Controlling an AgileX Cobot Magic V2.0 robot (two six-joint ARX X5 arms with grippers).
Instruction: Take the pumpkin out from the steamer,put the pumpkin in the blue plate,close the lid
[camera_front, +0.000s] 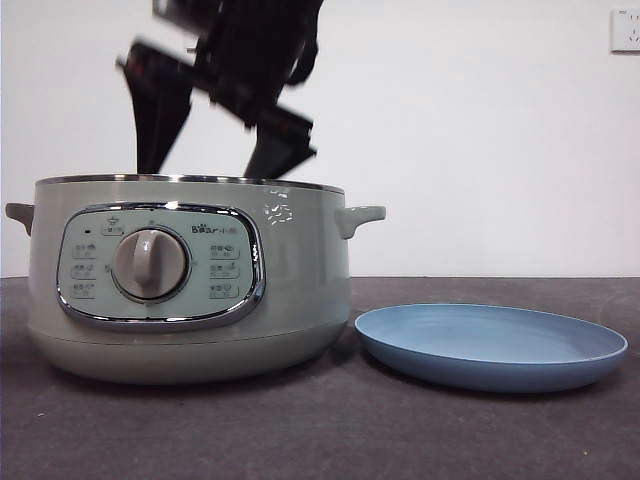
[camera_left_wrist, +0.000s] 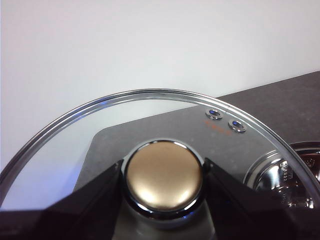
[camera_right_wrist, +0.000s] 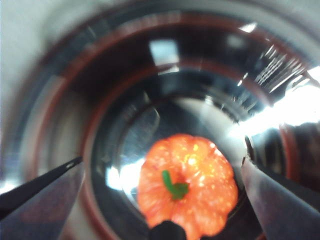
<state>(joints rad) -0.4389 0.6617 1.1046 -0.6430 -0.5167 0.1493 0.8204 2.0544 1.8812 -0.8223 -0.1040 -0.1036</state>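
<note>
right wrist view is showing the right end effector (camera_right_wrist: 162, 200) hanging open over the pumpkin (camera_right_wrist: 187, 186); light, ribbed, best pinched across its sides. left end effector (camera_left_wrist: 163, 176) is clamping the lid (camera_left_wrist: 150, 130) knob.

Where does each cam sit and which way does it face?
Front: low at table height, level across steamer and blue plate; dark arm dips into the pot.
Left wrist: over the lid; left end effector shut on its knob.
Right wrist: down into the pot; right end effector open around pumpkin.
Shared: the steamer, front and right wrist.
</note>
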